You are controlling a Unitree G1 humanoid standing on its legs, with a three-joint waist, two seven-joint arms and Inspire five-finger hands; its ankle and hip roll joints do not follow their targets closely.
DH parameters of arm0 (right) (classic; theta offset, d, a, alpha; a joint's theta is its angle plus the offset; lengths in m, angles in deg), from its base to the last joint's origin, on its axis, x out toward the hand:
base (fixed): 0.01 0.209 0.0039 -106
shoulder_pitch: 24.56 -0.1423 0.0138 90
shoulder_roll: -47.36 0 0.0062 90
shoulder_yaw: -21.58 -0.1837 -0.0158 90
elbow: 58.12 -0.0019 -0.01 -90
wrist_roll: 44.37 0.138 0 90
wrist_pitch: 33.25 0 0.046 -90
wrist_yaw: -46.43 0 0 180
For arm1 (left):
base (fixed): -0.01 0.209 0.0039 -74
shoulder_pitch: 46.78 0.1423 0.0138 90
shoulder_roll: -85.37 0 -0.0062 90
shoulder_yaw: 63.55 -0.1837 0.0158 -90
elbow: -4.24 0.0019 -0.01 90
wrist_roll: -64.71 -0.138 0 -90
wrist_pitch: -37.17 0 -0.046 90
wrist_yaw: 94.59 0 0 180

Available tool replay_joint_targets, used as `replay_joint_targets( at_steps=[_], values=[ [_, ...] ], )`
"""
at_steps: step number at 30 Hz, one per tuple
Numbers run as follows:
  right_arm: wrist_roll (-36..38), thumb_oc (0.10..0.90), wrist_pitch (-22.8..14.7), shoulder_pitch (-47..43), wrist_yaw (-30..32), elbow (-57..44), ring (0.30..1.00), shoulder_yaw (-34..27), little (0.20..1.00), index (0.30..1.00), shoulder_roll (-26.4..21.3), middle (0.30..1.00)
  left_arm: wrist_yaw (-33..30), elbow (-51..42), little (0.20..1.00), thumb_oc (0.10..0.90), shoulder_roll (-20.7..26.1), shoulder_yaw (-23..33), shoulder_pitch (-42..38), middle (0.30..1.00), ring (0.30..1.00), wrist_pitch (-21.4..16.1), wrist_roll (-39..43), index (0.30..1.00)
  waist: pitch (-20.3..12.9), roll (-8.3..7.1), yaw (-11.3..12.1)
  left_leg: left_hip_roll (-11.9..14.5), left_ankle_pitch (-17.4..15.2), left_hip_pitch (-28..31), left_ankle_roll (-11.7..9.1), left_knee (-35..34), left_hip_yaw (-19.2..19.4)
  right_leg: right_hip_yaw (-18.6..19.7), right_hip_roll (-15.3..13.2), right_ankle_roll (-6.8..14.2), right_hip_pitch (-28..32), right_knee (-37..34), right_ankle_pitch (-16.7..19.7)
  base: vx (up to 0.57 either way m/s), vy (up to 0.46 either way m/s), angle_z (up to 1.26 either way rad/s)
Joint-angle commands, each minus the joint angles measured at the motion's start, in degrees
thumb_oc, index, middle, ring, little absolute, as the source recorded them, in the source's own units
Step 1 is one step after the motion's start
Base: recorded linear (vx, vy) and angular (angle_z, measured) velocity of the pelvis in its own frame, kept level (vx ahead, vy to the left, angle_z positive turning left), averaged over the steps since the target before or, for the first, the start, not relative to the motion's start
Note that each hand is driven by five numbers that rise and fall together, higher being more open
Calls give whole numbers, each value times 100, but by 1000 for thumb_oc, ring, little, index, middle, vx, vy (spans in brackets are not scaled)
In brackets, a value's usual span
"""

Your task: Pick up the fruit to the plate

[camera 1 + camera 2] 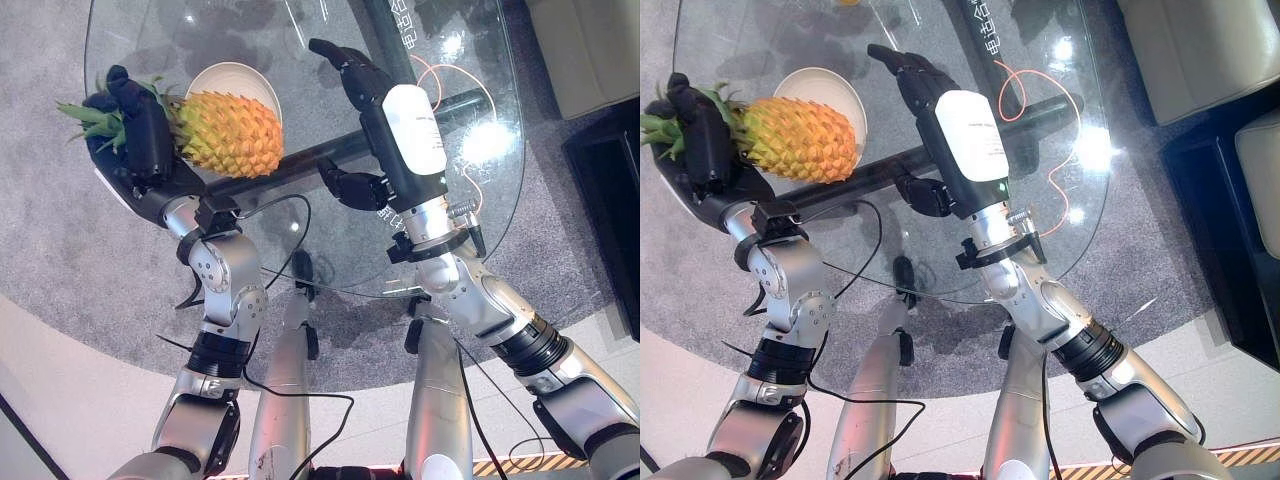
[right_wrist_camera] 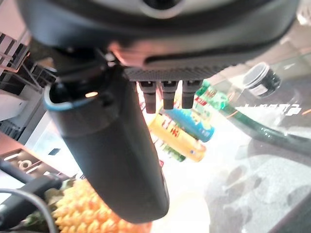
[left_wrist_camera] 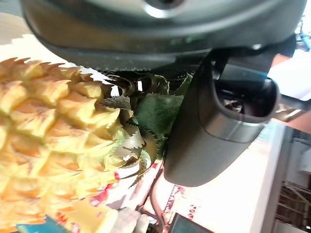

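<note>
A yellow pineapple [image 1: 230,133] with a green leafy crown lies sideways in my left hand [image 1: 150,140], held above the glass table. The hand's fingers and thumb [image 3: 214,131] curl round the crown end [image 3: 150,111]. The fruit's body reaches over the near edge of a white plate [image 1: 235,75] on the glass. My right hand [image 1: 385,110] hovers to the right of the plate with its fingers straight, holding nothing. The right wrist view catches the pineapple [image 2: 92,213] past that hand's thumb [image 2: 112,145].
The round glass table [image 1: 480,190] has a dark bar [image 1: 300,165] beneath it and a thin orange cable [image 1: 440,80] on its right part. Coloured bottles [image 2: 180,131] and a dark jar [image 2: 260,77] stand farther off. A pale sofa [image 1: 1200,50] stands right of the table.
</note>
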Motion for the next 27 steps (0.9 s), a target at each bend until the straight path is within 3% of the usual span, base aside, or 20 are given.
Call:
replay_joint_targets(
  at_steps=[1,10,16,22,27],
  values=[
    [105,800,-194,-653,755,-144,900,-403,900,900,77,900,-362,-371,200,100,398,282,-989,300,300,-614,-1601,300,-120,-110,35,-369,-566,39,76,287,12,-377,283,-77,310,-1020,572,0,0,0],
    [307,800,-173,-100,1841,656,900,-1070,900,900,-118,900,-1241,298,200,100,857,444,-1190,300,300,-496,-2723,300,-120,-126,-136,-307,-659,124,57,293,98,-271,332,-66,305,-942,478,3,23,-1],
    [1058,800,-191,350,2451,1305,900,-1530,900,900,-143,900,-1819,1008,200,100,1176,527,-1350,300,300,-430,-3391,300,-120,-152,-267,-257,-694,116,52,320,153,-183,382,-87,231,-871,436,3,37,-4],
    [1934,800,-352,546,2885,2151,900,-1907,900,900,-271,900,-2031,1857,200,100,1519,533,-1620,300,300,-513,-3434,300,-120,-168,-357,-187,-677,66,35,346,206,-126,426,-102,147,-832,457,9,23,-10],
    [3410,800,-658,673,2988,3395,900,-2075,900,900,-309,900,-2095,2870,200,100,2114,288,-2135,300,300,-344,-3100,300,-120,-213,-460,-115,-742,101,-8,383,268,-92,466,-139,158,-784,371,1,20,-4]
  ],
)
